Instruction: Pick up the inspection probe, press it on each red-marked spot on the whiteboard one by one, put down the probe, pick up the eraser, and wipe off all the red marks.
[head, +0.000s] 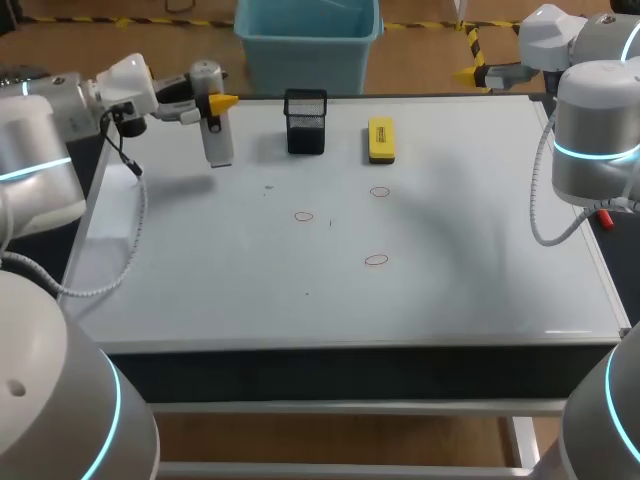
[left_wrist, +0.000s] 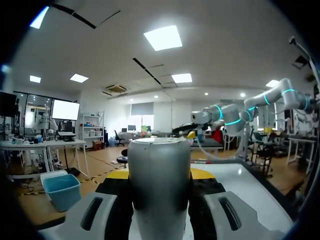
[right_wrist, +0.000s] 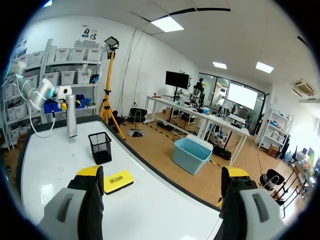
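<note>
The inspection probe (head: 215, 125), a grey cylinder, hangs upright above the whiteboard's (head: 200, 270) back left corner. My left gripper (head: 218, 103) is shut on its upper part. From the left wrist the probe (left_wrist: 159, 180) fills the space between the fingers of the left gripper (left_wrist: 160, 175). Three red circles are drawn on the board: one (head: 304, 215) left of centre, one (head: 379, 191) further back, one (head: 376, 260) nearer. The yellow eraser (head: 381, 139) lies at the back centre. My right gripper (right_wrist: 162, 175) is open and holds nothing, beyond the board's back right corner.
A black mesh holder (head: 305, 121) stands at the back, between the probe and the eraser; in the right wrist view the holder (right_wrist: 100, 147) is just behind the eraser (right_wrist: 116, 181). My right arm's elbow (head: 595, 140) hangs over the board's right edge.
</note>
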